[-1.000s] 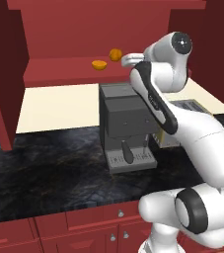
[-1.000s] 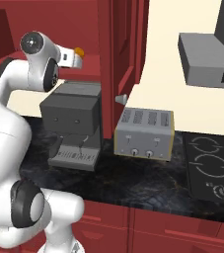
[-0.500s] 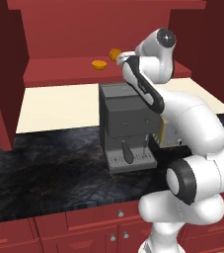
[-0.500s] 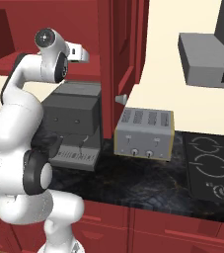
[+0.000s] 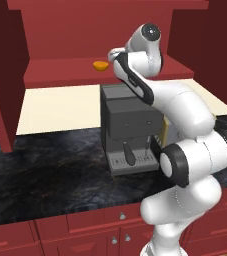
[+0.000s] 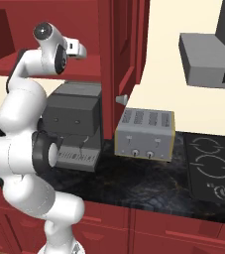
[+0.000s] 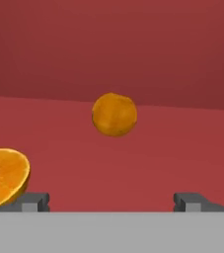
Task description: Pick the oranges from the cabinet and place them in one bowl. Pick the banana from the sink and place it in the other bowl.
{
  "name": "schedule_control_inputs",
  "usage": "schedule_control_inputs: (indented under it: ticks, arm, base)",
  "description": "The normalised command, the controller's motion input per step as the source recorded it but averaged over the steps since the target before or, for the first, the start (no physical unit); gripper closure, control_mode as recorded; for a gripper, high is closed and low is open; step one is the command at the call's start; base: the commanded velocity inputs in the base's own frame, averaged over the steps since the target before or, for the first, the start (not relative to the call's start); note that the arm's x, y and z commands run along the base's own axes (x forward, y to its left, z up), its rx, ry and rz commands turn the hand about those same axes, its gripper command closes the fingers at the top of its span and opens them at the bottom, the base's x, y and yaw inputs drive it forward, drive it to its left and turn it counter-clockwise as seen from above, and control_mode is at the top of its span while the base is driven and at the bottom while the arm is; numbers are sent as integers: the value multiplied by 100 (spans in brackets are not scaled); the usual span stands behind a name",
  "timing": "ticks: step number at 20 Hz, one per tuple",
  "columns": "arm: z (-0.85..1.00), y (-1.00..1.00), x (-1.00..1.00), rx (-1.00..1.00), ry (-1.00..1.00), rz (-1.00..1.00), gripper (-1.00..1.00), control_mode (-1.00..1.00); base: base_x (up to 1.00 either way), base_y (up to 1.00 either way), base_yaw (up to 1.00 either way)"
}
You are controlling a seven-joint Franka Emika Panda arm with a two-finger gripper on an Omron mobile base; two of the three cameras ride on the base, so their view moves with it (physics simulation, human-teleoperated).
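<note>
So your end effector [image 7: 111, 200] is spread wide with nothing in it, pointed into the cabinet [image 5: 75, 30] just above the red shelf [image 7: 133, 163]. In the hand view the whole orange [image 7: 114, 114] sits on the shelf straight ahead, centred between the fingertips [image 7: 32, 201] and clear of them. The cut orange half [image 7: 2, 177] is closer in, right beside the left tip. From the left base view you can see that half [image 5: 100, 65] on the shelf above the coffee machine [image 5: 130, 127] on the worktop [image 5: 45, 170].
</note>
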Motion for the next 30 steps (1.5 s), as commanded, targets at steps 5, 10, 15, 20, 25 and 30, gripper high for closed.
schedule_control_inputs:
  ticks: [5,10,15,20,25,30]
  arm:
    - [0,4,27,-1,1,-1,-100,-100]
    - [-8,-11,24,0,-1,2,-100,-100]
    - [-15,-7,23,-1,-4,1,-100,-100]
    - [0,0,37,0,0,0,-100,-100]
    - [-1,0,41,-1,3,0,-100,-100]
    - [-1,3,40,-1,3,0,-100,-100]
  base:
    - [0,0,0]
    - [0,0,0]
    - [0,0,0]
    - [0,0,0]
    - [0,0,0]
    - [0,0,0]
